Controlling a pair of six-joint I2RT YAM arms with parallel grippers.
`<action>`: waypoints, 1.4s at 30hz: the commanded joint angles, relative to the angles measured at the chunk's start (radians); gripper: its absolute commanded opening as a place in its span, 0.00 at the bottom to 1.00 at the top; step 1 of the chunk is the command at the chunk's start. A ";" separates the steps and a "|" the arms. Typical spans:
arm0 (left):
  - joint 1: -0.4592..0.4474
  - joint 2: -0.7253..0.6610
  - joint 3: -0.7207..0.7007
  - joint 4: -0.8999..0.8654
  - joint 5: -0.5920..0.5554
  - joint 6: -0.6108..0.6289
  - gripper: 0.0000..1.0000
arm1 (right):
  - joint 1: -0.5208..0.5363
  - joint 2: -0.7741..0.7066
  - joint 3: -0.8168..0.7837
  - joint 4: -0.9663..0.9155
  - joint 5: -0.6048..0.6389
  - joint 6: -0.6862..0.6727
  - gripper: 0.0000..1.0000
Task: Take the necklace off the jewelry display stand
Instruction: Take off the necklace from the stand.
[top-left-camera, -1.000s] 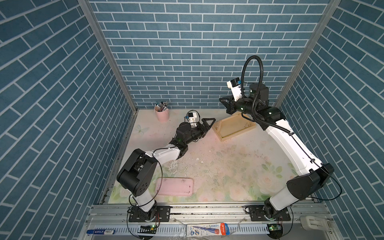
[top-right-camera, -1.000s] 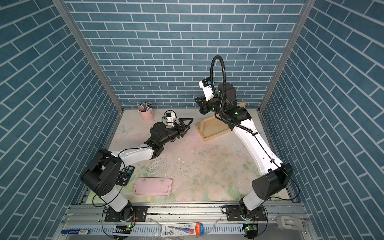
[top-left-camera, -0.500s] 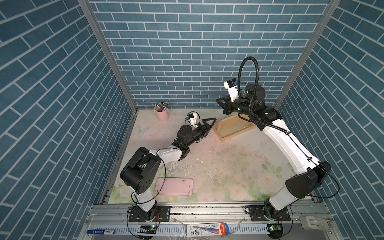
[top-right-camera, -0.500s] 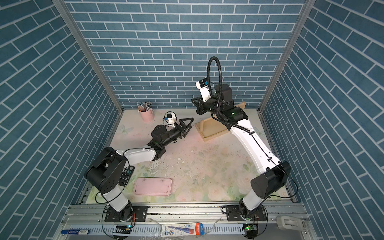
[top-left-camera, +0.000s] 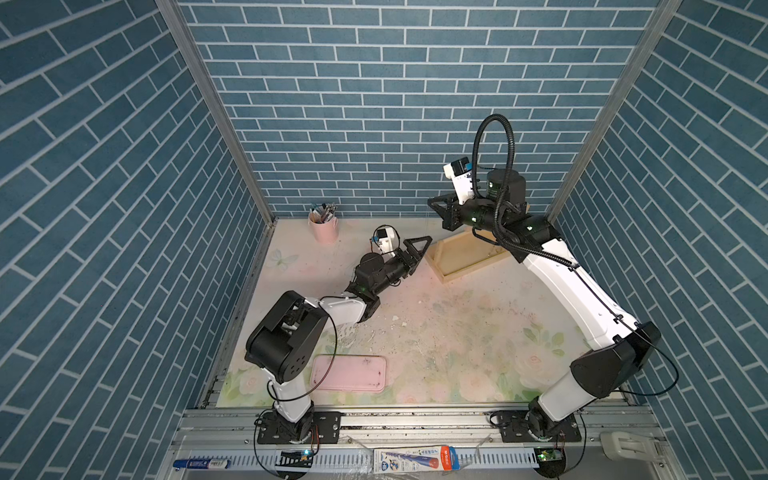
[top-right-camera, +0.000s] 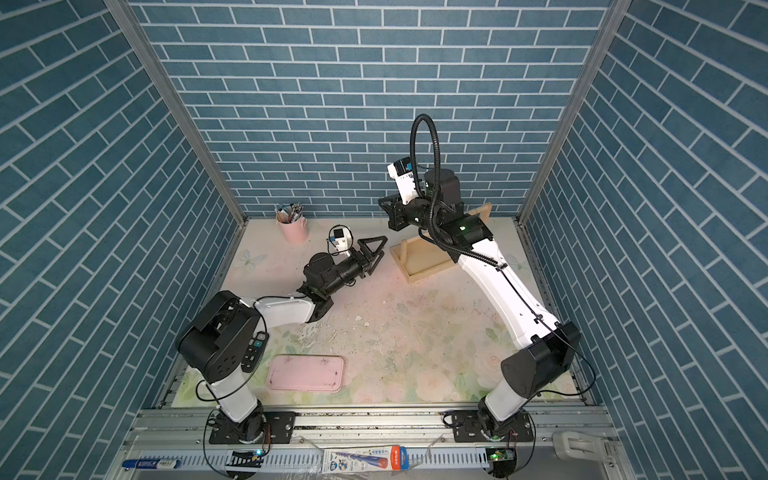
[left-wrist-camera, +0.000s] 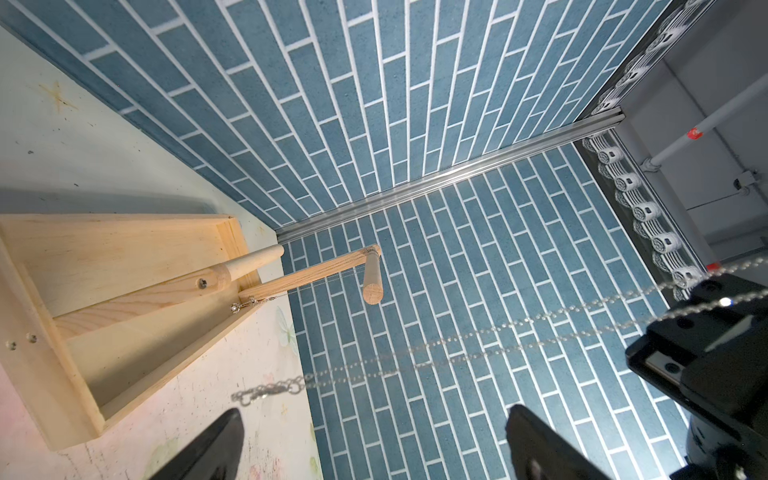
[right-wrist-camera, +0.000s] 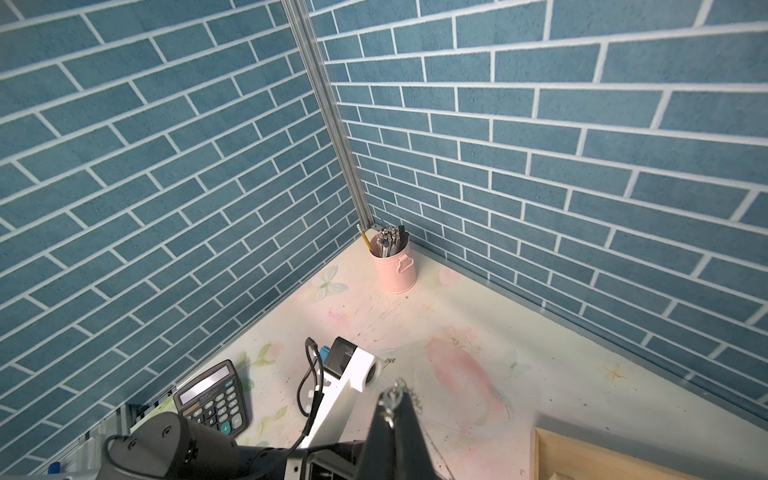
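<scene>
The pale wooden jewelry display stand (top-left-camera: 461, 259) (top-right-camera: 424, 268) (left-wrist-camera: 124, 266) stands at the back right of the table. My right gripper (top-left-camera: 432, 203) (top-right-camera: 380, 203) (right-wrist-camera: 395, 388) is raised beside the stand's left end and is shut on the necklace (right-wrist-camera: 388, 402). In the left wrist view its chain (left-wrist-camera: 270, 390) hangs free of the stand, from the right gripper down to the clasp. Raised just short of the stand's left end, my left gripper (top-left-camera: 422, 251) (top-right-camera: 380, 249) (left-wrist-camera: 370, 449) is open and holds nothing. Another thin chain (left-wrist-camera: 249, 302) hangs from the stand's top bar.
A pink pen cup (top-left-camera: 323, 228) (right-wrist-camera: 395, 266) stands in the back left corner. A flat pink tray (top-left-camera: 348, 373) lies near the front. A calculator (top-right-camera: 253, 353) (right-wrist-camera: 212, 399) sits by the left arm's base. Brick walls close in behind and beside the stand.
My right gripper has moved a little to the left, away from the stand, keeping its hold on the chain. The left gripper has barely shifted.
</scene>
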 joint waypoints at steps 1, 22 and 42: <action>-0.005 0.018 0.005 0.038 0.006 0.007 0.99 | 0.009 0.011 0.031 0.017 0.013 0.013 0.00; -0.011 0.040 0.006 0.073 0.005 0.008 0.99 | 0.030 0.009 0.016 0.012 0.035 0.009 0.00; -0.011 0.054 0.002 0.086 0.007 0.006 0.99 | 0.031 0.009 0.015 0.003 0.054 0.001 0.00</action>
